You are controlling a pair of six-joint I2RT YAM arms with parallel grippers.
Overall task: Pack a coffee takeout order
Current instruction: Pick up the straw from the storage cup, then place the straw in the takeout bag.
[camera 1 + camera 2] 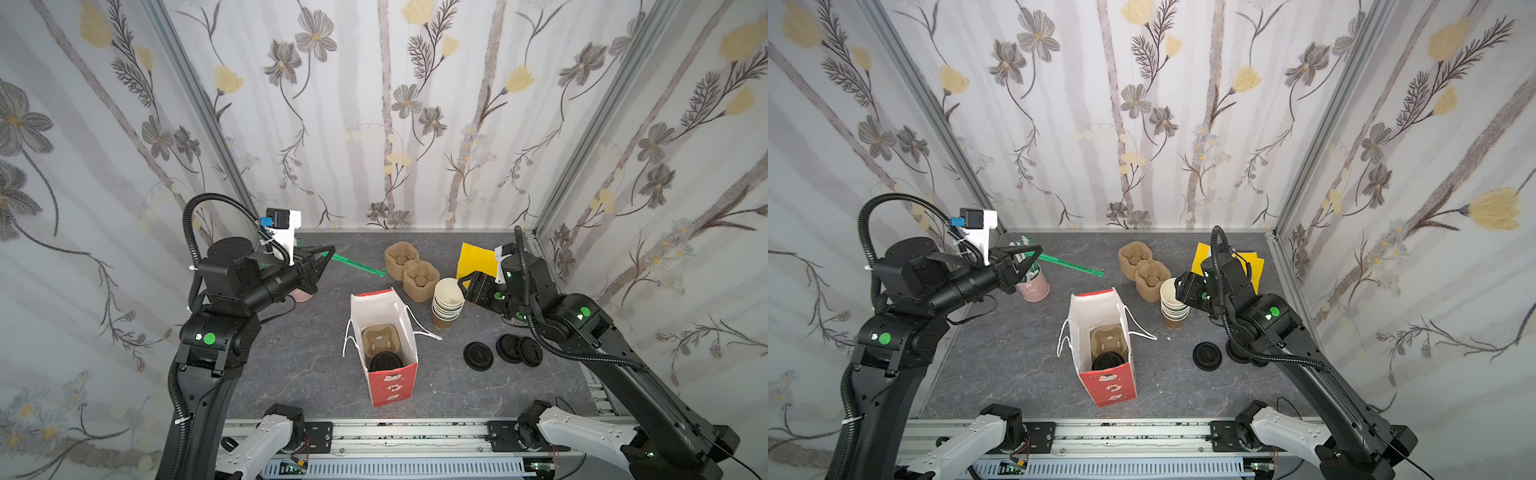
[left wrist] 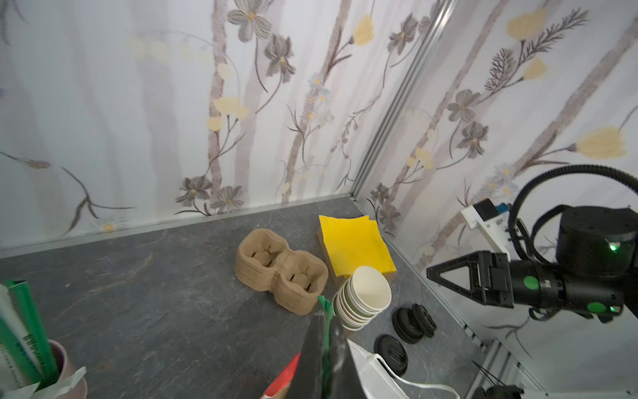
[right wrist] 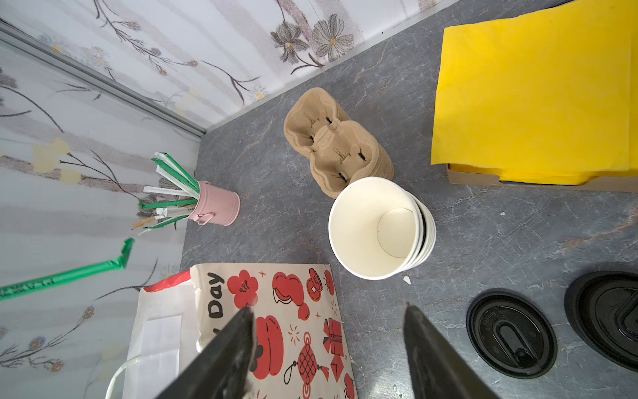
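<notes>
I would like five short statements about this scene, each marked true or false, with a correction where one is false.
1. The left claw is shut on a green straw. True.
2. The paper bag lies flat on its side. False: it stands upright and open.
3. A cup with a black lid sits inside the bag. True.
4. The right claw holds a yellow napkin. False: it is open and empty; the napkins lie at the back.
5. The pink bucket is empty. False: it holds straws.
</notes>
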